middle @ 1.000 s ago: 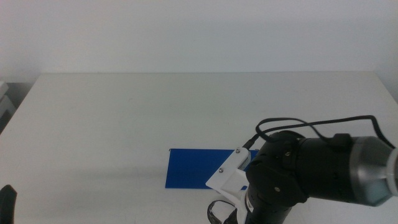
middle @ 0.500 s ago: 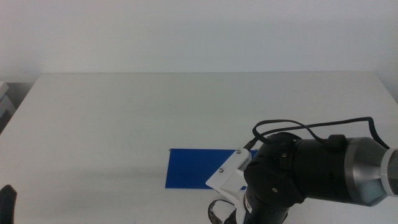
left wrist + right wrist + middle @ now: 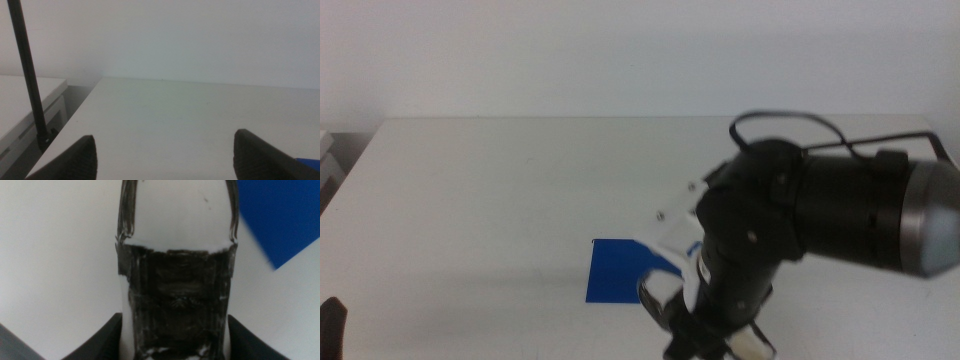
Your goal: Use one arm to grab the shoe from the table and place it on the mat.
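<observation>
My right arm [image 3: 820, 215] reaches in from the right and hangs over the right part of the blue mat [image 3: 618, 270]. Its gripper [image 3: 705, 340] points down near the picture's bottom edge. In the right wrist view the right gripper [image 3: 175, 332] is shut on the shoe [image 3: 175, 280], white with a large black patch, held between the two jaws above the table [image 3: 55, 255]. A corner of the mat [image 3: 282, 215] lies beside the shoe's far end. A white bit of the shoe [image 3: 757, 346] shows under the arm. My left gripper [image 3: 330, 325] waits at the bottom left, open and empty.
The white table [image 3: 520, 180] stretches wide to the left and behind the mat. In the left wrist view a black pole [image 3: 27, 75] stands beyond the table's edge, next to a lower white surface [image 3: 20, 105].
My right arm has risen and swung up and back with the shoe in its gripper. It now covers more of the mat. The left gripper has not moved.
</observation>
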